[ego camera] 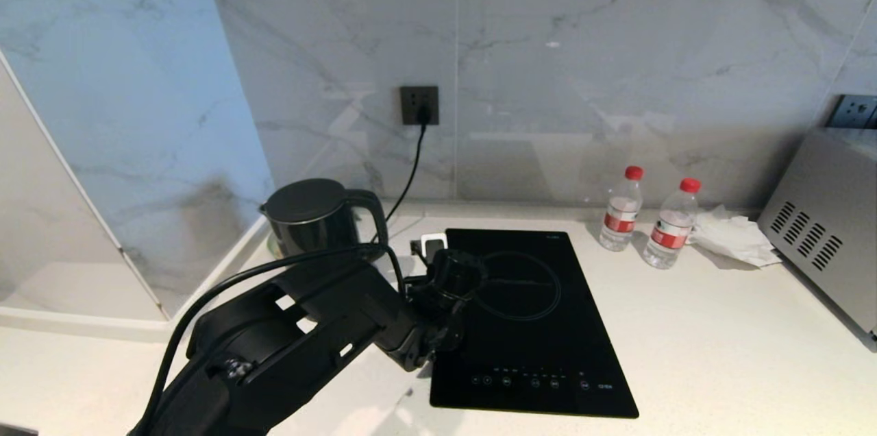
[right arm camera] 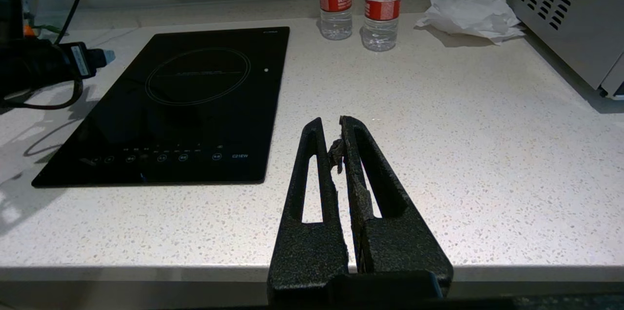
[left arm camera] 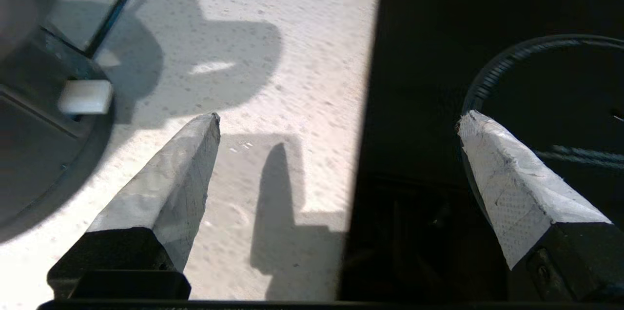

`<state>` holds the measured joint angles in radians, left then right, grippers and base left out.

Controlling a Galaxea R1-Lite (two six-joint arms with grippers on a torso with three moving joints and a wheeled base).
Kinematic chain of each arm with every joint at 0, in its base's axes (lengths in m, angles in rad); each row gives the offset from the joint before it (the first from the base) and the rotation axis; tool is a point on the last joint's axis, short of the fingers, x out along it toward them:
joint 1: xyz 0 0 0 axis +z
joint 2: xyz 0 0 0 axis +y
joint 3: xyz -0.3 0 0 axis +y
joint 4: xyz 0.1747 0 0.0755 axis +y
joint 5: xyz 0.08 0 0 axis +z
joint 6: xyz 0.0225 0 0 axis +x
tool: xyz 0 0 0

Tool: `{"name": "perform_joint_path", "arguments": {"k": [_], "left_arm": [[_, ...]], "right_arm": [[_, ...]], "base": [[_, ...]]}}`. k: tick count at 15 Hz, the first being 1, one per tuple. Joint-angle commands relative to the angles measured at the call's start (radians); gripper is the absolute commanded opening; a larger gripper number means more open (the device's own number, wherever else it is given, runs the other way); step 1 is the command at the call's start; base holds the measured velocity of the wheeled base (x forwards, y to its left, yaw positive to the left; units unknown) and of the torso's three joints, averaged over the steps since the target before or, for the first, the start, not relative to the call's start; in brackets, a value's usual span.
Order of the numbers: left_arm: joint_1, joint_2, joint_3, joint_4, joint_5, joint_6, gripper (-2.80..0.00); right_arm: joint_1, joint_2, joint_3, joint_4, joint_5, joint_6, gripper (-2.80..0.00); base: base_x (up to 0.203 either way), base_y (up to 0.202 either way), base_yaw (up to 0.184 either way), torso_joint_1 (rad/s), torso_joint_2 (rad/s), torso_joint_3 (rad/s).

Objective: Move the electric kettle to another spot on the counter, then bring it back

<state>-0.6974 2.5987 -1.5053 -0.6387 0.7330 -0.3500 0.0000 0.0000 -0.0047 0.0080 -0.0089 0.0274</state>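
Your left gripper (left arm camera: 336, 122) hangs over the counter (ego camera: 719, 354) with its taped fingers (left arm camera: 175, 178) spread wide and nothing between them; one fingertip is over the white speckled top, the other over the left rim of the induction hob (ego camera: 541, 326). From the head camera you see that arm reaching in from the counter's front left corner, its wrist near the hob's rear left corner.

You'll find the electric kettle (ego camera: 318, 216) upright at the counter's rear left corner, against the marble wall, handle toward the hob, clear of the gripper. Its power cord (ego camera: 411, 168) runs up to the wall socket (ego camera: 418, 105).

Your right gripper (right arm camera: 339, 127) sits with its fingers pressed together, empty, at the counter's front edge, right of the hob.

Two water bottles (ego camera: 620, 216) stand near the back edge, with crumpled tissue (ego camera: 733, 237) and a steel appliance (ego camera: 822, 230) toward the right end.
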Motion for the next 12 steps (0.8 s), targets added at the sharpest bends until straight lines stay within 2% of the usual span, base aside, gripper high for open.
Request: {"name": "perform_joint_path", "arguments": {"k": [1,12], "left_arm": [[0.009,-0.001,0.000,-0.006,0.006,0.000,0.00],[0.036,0.013,-0.034,-0.007,0.006,0.016,0.00]], "right_arm": [[0.000,0.002,0.000,0.000,0.000,0.000,-2.80],[0.000,0.002,0.000,0.000,0.000,0.000,-2.80]], "base": [[0.000,0.000,0.000,0.000,0.00,0.000],[0.000,0.000,0.000,0.000,0.00,0.000]]}}
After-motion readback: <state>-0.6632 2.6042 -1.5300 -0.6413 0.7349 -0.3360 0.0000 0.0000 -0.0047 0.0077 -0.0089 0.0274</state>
